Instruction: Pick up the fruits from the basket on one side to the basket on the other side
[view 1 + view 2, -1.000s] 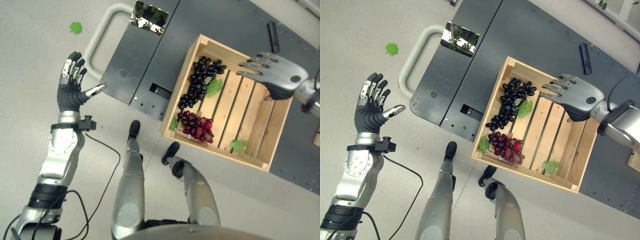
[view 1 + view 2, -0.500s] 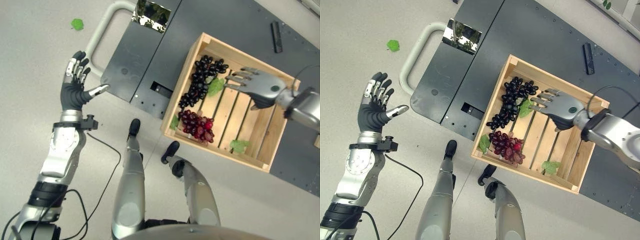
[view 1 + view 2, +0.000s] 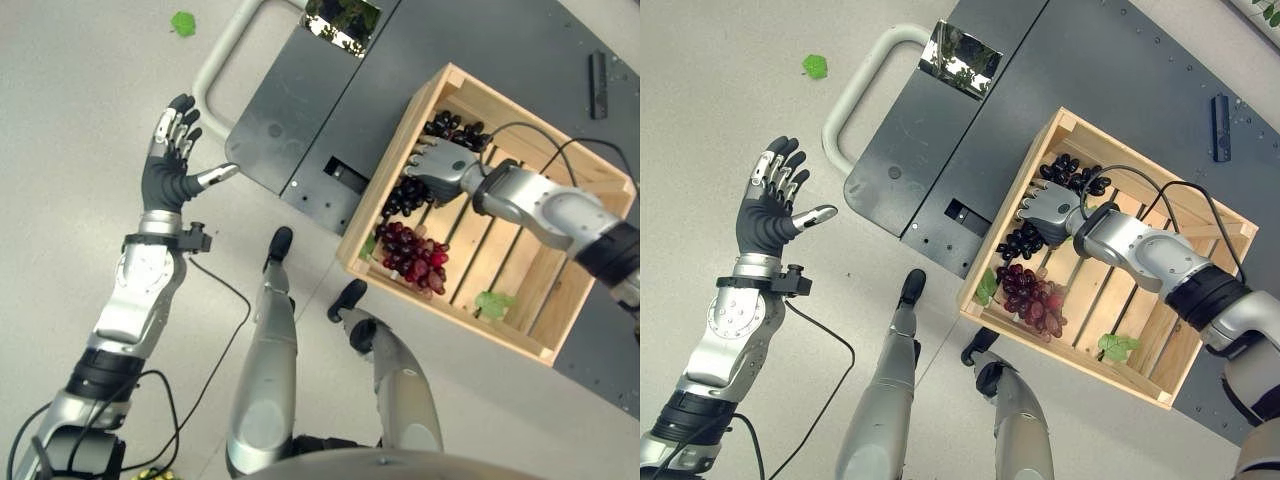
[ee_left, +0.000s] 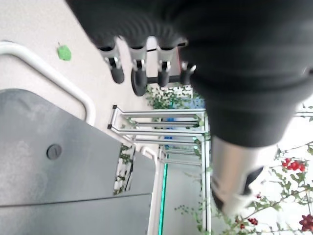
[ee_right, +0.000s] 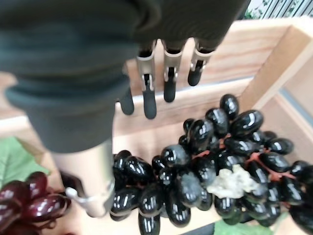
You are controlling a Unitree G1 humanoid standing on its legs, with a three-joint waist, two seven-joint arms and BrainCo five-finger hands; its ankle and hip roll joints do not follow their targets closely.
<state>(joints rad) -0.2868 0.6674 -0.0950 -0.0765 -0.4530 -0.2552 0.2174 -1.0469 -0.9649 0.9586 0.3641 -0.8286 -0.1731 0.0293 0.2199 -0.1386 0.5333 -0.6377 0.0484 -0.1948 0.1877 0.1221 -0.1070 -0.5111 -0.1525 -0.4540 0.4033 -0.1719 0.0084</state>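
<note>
A wooden crate (image 3: 460, 315) stands on a dark cart and holds a long bunch of black grapes (image 3: 401, 196) and a bunch of red grapes (image 3: 412, 255). My right hand (image 3: 440, 165) is down inside the crate, over the middle of the black bunch. Its own wrist view shows the fingers (image 5: 168, 73) straight above the black grapes (image 5: 205, 166), holding nothing, with the red grapes (image 5: 22, 196) off to one side. My left hand (image 3: 168, 175) is raised over the floor left of the cart, open and empty.
The dark cart platform (image 3: 300, 110) has a white loop handle (image 3: 215, 70) and a shiny plate (image 3: 345, 20) at its far edge. Green leaves (image 3: 495, 300) lie in the crate. One leaf (image 3: 183, 22) lies on the floor. A black bar (image 3: 598, 85) rests beyond the crate.
My right hand has swung from above the crate's right side leftward and down onto the black grapes. The camera view has shifted. My left hand stays raised and open.
</note>
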